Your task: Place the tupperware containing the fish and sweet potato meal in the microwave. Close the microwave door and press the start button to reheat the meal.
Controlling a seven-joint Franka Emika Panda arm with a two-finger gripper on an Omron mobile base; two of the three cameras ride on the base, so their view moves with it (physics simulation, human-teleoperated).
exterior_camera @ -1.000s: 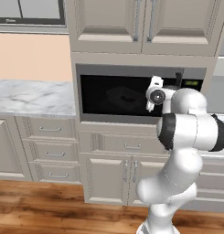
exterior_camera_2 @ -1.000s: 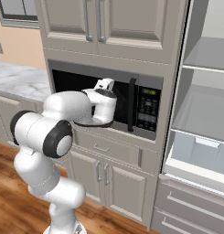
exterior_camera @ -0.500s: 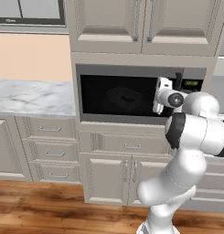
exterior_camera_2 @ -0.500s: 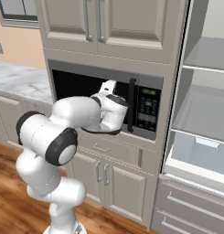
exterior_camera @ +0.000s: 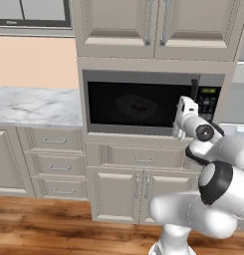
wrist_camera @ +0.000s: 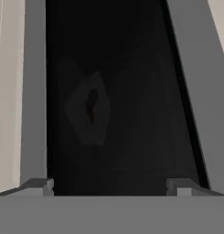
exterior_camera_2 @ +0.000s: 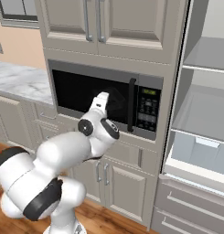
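Note:
The microwave [exterior_camera: 148,77] is built in under the upper cabinets, and the microwave door [exterior_camera: 133,102] [exterior_camera_2: 86,91] [wrist_camera: 122,68] is shut. Through its dark glass the tupperware [exterior_camera: 136,104] [wrist_camera: 90,109] shows faintly as a shallow tub, with a dim dark shape, the meal [wrist_camera: 91,105], inside it. My gripper [exterior_camera: 184,113] [exterior_camera_2: 102,98] [wrist_camera: 111,187] hovers just in front of the glass near the door's right side, left of the black bar handle [exterior_camera: 194,94] [exterior_camera_2: 130,105]. Its fingertips [wrist_camera: 40,186] stand wide apart, open and empty. The keypad panel [exterior_camera: 209,102] [exterior_camera_2: 148,109] lies right of the handle.
A marble counter [exterior_camera: 34,104] [exterior_camera_2: 17,80] runs off to the left over drawers [exterior_camera: 56,164]. Cabinet doors [exterior_camera: 138,199] sit below the microwave. Open shelves [exterior_camera_2: 205,114] stand at the right. The floor [exterior_camera: 44,234] is wood.
My hand has drawn back from the door and moved a little lower. The fingers have spread wider apart.

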